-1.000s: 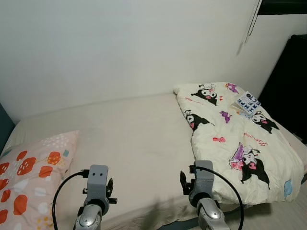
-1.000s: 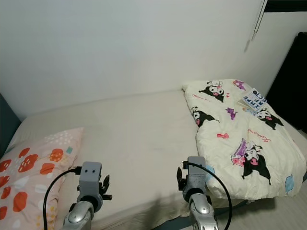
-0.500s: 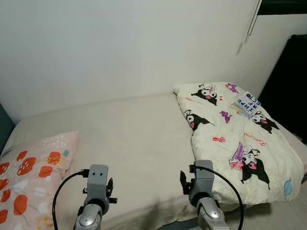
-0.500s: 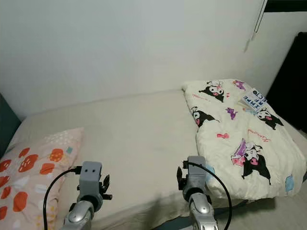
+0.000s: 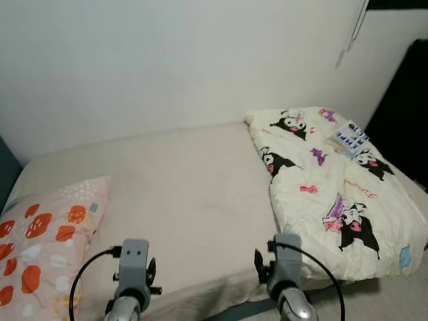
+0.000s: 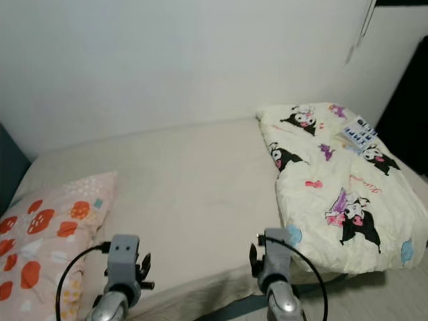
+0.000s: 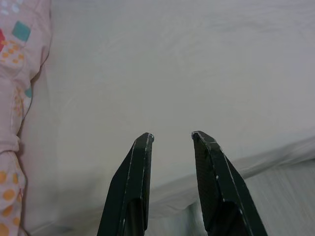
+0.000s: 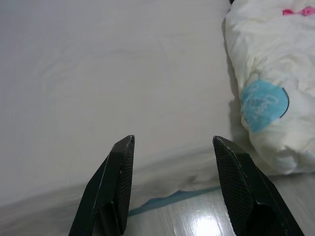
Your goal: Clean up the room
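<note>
The bed (image 5: 180, 194) lies before us, against a white wall (image 5: 167, 60). Our left gripper (image 7: 171, 136) and right gripper (image 8: 173, 141) hover over its near edge, fingers parted, holding and touching nothing. A folded cartoon quilt (image 5: 334, 194) covers the bed's right end, carrying a small patterned item (image 5: 350, 134) too small to identify. A floral pillow (image 5: 40, 241), cut off at the frame, lies left.

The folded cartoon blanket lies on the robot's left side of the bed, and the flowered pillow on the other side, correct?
Not quite: the sides are swapped. In the left eye view the blanket lies on the bed's right side, the pillow on the left.
</note>
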Robot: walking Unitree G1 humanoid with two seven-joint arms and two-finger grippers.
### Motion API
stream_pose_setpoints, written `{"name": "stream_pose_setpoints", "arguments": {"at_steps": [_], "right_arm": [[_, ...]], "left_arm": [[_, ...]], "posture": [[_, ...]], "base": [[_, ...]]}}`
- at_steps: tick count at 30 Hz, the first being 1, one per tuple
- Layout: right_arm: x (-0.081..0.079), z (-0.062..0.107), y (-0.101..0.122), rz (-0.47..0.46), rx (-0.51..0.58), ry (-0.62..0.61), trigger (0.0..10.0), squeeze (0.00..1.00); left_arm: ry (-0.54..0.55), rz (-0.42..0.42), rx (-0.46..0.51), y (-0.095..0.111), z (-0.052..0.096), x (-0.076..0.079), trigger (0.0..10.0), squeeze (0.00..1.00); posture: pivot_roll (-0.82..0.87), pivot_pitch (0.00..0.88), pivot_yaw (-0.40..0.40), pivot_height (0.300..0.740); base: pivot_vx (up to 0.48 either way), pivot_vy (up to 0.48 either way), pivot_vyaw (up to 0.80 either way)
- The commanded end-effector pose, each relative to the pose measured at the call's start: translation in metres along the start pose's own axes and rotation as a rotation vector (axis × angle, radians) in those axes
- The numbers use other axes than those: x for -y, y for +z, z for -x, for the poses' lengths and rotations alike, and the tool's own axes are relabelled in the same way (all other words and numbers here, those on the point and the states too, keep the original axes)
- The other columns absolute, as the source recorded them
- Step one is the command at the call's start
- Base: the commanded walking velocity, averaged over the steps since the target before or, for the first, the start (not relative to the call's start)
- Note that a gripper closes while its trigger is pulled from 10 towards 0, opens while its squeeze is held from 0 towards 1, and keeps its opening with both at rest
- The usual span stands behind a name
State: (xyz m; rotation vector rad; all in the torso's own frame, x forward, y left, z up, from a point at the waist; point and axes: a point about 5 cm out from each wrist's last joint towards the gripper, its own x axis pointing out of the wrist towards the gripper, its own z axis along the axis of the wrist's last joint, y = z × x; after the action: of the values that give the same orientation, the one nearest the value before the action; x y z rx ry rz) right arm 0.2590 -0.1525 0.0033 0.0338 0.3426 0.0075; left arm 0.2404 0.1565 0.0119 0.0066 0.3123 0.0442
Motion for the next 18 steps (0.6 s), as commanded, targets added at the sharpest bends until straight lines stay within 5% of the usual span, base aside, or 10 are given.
{"name": "stream_pose_setpoints", "arguments": {"at_steps": [1,18], "right_arm": [[-0.004,0.0,0.002,0.011,0.004,0.014,10.0,0.0],[-0.004,-0.023,0.035,0.008,0.077,0.008,10.0,0.0]], "left_arm": [[-0.004,-0.006,-0.006,0.0,0.001,0.001,10.0,0.0],[-0.014,0.0,0.061,0.028,-0.025,0.006,10.0,0.0]], "posture": [[-0.02,0.121,-0.005,0.74],[-0.02,0.04,0.002,0.74]], "base": [[0.0,0.0,0.0],[0.0,0.0,0.0]]}}
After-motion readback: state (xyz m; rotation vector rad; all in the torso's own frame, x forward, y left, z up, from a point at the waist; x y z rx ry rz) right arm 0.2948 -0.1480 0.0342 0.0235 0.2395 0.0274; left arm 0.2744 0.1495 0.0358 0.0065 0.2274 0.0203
